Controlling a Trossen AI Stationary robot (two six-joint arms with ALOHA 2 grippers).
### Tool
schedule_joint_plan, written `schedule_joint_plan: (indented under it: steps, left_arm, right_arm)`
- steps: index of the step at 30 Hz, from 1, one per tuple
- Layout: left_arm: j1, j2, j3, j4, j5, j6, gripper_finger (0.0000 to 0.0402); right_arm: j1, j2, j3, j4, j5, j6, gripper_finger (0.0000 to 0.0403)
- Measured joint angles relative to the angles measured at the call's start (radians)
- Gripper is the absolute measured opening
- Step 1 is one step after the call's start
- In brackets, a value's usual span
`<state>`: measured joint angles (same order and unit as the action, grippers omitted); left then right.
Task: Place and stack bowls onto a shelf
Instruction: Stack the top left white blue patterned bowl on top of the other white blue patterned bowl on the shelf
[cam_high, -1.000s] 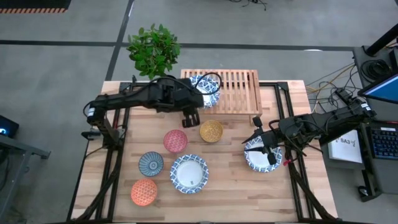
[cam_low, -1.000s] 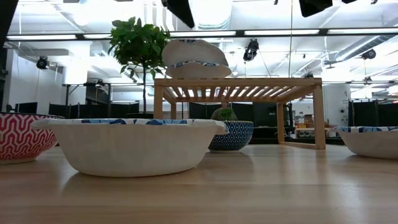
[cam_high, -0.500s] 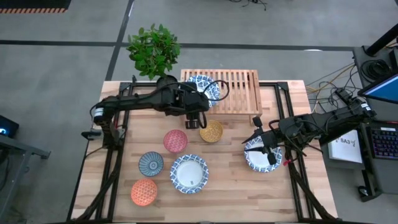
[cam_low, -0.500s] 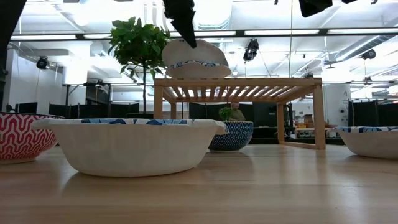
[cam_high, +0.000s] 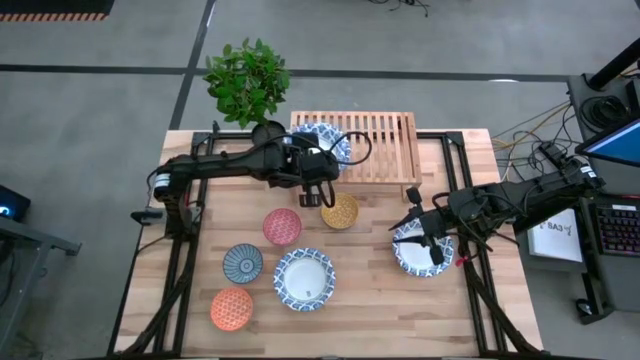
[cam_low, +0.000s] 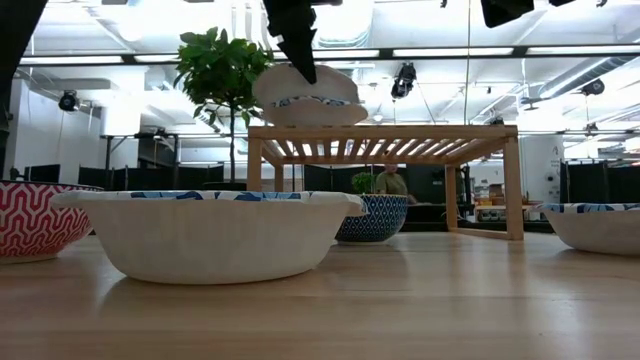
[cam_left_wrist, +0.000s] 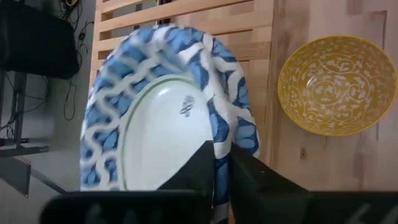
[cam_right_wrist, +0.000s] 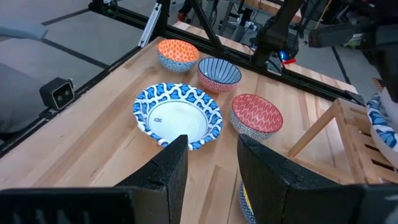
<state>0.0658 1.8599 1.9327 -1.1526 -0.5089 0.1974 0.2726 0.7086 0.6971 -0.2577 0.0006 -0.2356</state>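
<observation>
On the light-wood slatted shelf (cam_high: 375, 145) two blue-white rimmed bowls are stacked at its left end; the upper bowl (cam_low: 305, 83) sits on the lower bowl (cam_low: 305, 111). My left gripper (cam_high: 321, 167) is shut on the upper bowl (cam_left_wrist: 168, 118). My right gripper (cam_high: 425, 233) is open above another blue-white bowl (cam_high: 422, 252) near the table's right edge; whether it touches that bowl I cannot tell. On the table rest a fourth blue-white bowl (cam_high: 304, 278) and the yellow (cam_high: 340, 210), red (cam_high: 282, 226), teal (cam_high: 243, 263) and orange (cam_high: 232, 308) bowls. My left gripper pinches the upper bowl's patterned rim (cam_left_wrist: 225, 134) on its near side, one finger inside the bowl and one outside. The fingers (cam_low: 297, 48) come from above, slanting down toward the far edge. The bowl rests on the lower bowl on the shelf.
A potted green plant (cam_high: 247, 80) stands at the table's far left corner, just left of the shelf. The shelf's right part (cam_high: 390, 140) shows bare slats. The black frame rails (cam_high: 470, 290) run along the table's sides. A person (cam_low: 388, 181) shows far behind the shelf.
My left gripper has moved toward the far edge and down onto the near rim of the upper bowl on the shelf. That bowl has shifted slightly toward the table's left and lies a little flatter on the lower bowl.
</observation>
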Motion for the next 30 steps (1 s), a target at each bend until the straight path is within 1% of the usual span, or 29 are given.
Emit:
schedule_joint_plan:
  steps: [8,11,15,21,27,30]
  left_arm:
    - [0.000,-0.001,0.000,0.004,0.000,0.000,0.0003]
    - [0.003,-0.001,-0.001,0.034,0.001,0.001,0.0003]
    - [0.005,-0.001,-0.004,0.054,0.002,0.028,0.0018]
    - [0.008,-0.001,-0.005,0.054,0.001,0.030,0.0072]
    - [0.006,-0.001,-0.005,0.051,0.001,0.031,0.0147]
    - [0.000,-0.002,0.021,0.009,0.001,0.038,0.0182]
  right_arm:
    - [0.000,0.000,0.000,0.000,0.000,0.000,0.0128]
    - [0.000,0.000,0.000,0.000,0.000,0.000,0.0128]
    - [0.000,0.000,0.000,0.000,0.000,0.002,0.0128]
    - [0.000,0.000,0.000,0.000,0.000,0.007,0.0128]
    - [0.000,0.000,0.000,-0.002,0.000,0.007,0.0128]
    - [0.000,0.000,0.000,-0.006,0.000,0.007,0.0128]
